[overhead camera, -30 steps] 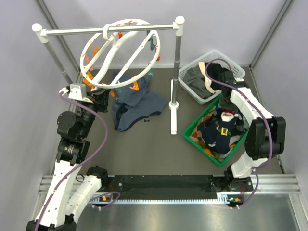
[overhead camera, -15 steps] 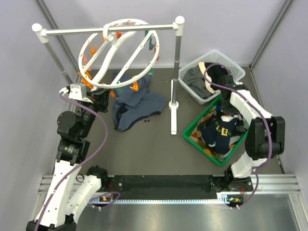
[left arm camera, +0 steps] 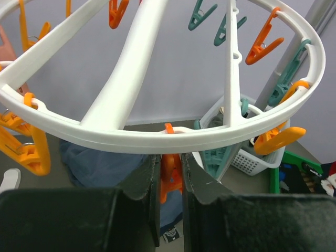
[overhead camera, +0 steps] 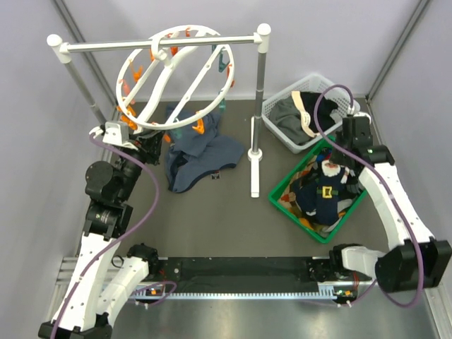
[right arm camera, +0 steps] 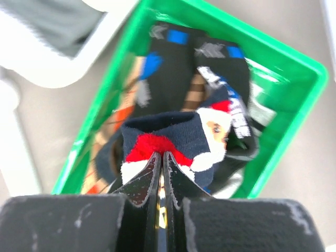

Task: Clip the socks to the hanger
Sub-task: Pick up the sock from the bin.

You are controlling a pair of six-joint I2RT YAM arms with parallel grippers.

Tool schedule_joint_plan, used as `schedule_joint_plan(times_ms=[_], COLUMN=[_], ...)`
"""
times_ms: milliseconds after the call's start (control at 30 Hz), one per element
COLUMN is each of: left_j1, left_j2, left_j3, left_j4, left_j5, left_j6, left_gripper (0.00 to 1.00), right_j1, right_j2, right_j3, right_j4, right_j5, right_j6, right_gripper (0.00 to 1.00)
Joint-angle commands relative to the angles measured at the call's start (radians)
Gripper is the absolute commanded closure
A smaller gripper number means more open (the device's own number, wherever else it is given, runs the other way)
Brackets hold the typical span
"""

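The hanger (overhead camera: 176, 78), a round white ring with orange and teal clips, hangs from the rack bar. My left gripper (overhead camera: 150, 141) is under its near rim (left arm camera: 157, 139), shut on an orange clip (left arm camera: 170, 170). The socks (overhead camera: 321, 198) lie piled in a green basket (overhead camera: 281, 185) at the right. My right gripper (overhead camera: 337, 157) is above that pile, shut on the cuff of a navy sock with a red and white Santa figure (right arm camera: 168, 134). The fingertips (right arm camera: 152, 163) pinch its red patch, and the rest of the sock hangs down toward the pile.
The white straight-bar rack (overhead camera: 162, 44) spans the back, with one post (overhead camera: 257, 141) standing just left of the green basket. A blue-grey garment (overhead camera: 198, 152) lies on the table under the hanger. A white mesh basket (overhead camera: 279, 123) of larger clothes stands behind the green one.
My right gripper dipped into the green basket, shut on the Santa sock and drew back up, with the arm's elbow swinging out to the right. The left arm has hardly moved.
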Motion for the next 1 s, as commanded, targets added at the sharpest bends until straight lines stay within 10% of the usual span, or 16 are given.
schedule_joint_plan(times_ms=[0,400,967], left_j1=[-0.005,-0.005,-0.005], left_j2=[0.014,0.061,0.098], left_j3=[0.019,0.093,0.156], left_j4=[0.044,0.004,0.004], left_j5=[0.033,0.096,0.142], left_j6=[-0.021,-0.08,-0.196], left_gripper=[1.0,1.0,1.0], right_j1=[0.025,0.414,0.8], right_j2=[-0.143,-0.381,-0.053], right_j3=[-0.06,-0.198,-0.157], right_j4=[0.165,0.475,1.138], right_j5=[-0.211,-0.494,-0.627], right_j6=[-0.089,-0.294,-0.336], right_gripper=[1.0,1.0,1.0])
